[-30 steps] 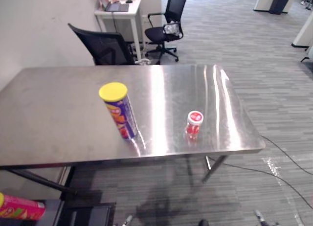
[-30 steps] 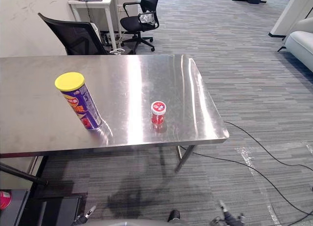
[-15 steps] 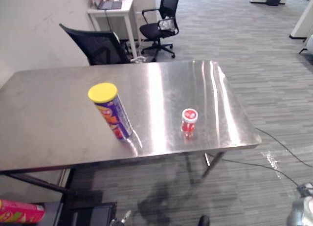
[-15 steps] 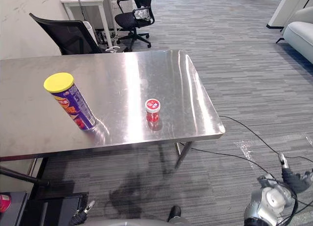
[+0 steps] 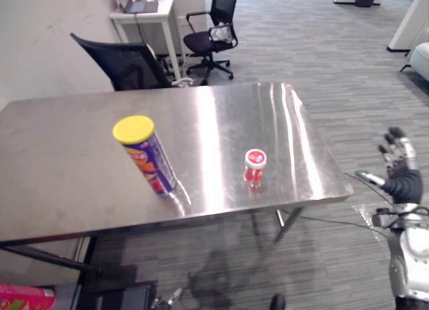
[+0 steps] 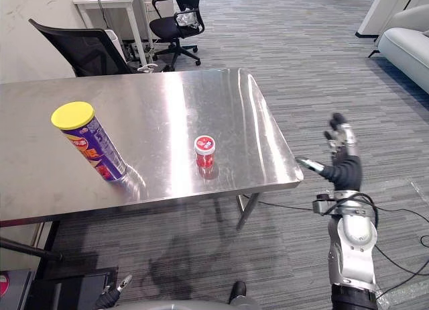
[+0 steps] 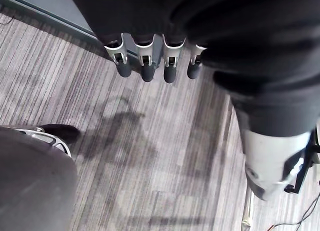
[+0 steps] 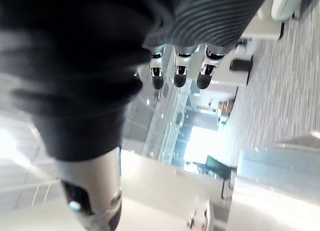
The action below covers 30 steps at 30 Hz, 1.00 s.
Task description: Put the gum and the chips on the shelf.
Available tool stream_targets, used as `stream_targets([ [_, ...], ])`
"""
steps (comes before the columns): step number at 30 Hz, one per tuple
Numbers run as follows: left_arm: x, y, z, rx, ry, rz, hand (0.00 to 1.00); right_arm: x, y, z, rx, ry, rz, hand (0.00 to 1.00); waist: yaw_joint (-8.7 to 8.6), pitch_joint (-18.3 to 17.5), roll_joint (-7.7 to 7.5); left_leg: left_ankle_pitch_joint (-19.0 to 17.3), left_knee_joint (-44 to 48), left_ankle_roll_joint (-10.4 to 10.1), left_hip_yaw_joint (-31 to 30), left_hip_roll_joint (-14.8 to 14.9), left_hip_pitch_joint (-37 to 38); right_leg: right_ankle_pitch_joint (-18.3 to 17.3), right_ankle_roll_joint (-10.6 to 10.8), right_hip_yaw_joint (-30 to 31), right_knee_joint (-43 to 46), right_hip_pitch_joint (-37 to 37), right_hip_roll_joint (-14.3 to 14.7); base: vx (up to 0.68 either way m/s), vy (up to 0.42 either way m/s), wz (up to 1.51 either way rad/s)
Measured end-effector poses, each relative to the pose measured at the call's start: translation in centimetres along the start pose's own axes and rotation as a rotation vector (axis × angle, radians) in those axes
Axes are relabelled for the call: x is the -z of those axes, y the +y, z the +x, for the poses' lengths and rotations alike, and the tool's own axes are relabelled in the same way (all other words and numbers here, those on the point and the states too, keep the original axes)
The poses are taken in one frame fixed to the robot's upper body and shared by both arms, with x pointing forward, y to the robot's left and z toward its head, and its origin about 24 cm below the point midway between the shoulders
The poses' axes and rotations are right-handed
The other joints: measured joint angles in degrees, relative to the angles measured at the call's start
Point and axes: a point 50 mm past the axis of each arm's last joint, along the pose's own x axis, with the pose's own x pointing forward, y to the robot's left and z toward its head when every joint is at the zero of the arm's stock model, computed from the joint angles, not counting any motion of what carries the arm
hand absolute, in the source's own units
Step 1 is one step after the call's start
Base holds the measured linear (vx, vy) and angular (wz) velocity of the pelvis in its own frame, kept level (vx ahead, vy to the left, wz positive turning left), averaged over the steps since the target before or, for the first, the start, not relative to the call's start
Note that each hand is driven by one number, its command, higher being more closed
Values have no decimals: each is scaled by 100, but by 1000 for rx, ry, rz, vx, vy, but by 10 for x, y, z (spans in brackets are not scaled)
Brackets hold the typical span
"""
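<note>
On the steel bench [image 5: 67,162] in front of the robot, the two things to be shelved stand well apart and untouched. The chips can [image 5: 146,156] is nearer the robot's left: a tall, narrow blue tube with bright print and a flat yellow lid, standing on end near the front edge. The gum jar [image 5: 255,166] is a squat little red pot with a white cap, toward the right, also close to the front edge. I would guess the chips can is light and stiff but easy to dent, and tall enough to topple if nudged high up, so a wrap round the middle of the tube looks safest. The gum jar looks hard, smooth and very light, likely to skid on the shiny metal, so a pinch round its body just under the cap seems best. The right robot hand [image 5: 401,179] hangs in the air off the bench's right end, fingers spread straight and thumb out, holding nothing. The left robot hand [image 7: 146,66] points down at the carpet, fingers straight and empty. A black office chair [image 5: 127,65] sits behind the bench.
</note>
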Motion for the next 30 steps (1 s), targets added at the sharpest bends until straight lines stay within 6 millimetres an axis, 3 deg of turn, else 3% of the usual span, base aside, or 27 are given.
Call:
stream_targets([
  [4,0,-1,0,3,-6,5,0,2,18,3,-197,32,4,0,4,14,-23,0,-1,0,-17,3,-11,-1,0,-24,0,1,0,-5,9,2],
  [10,1,-3,0,18,1,26,0,8,37,3,-348,84,9,0,15,14,-24,1,-1,1,-35,3,-19,-1,0,-47,0,5,-3,0,0,0],
  [21,5,-2,-1,20,11,59,0,20,60,15,-429,122,44,0,30,7,-45,15,6,13,-101,-1,6,0,0,-143,0,77,-14,-5,5,2],
  [30,3,-2,0,29,6,78,0,37,67,32,-425,182,34,0,186,21,-71,52,2,38,-230,-29,-6,1,1,-284,-1,125,-27,-16,16,8],
])
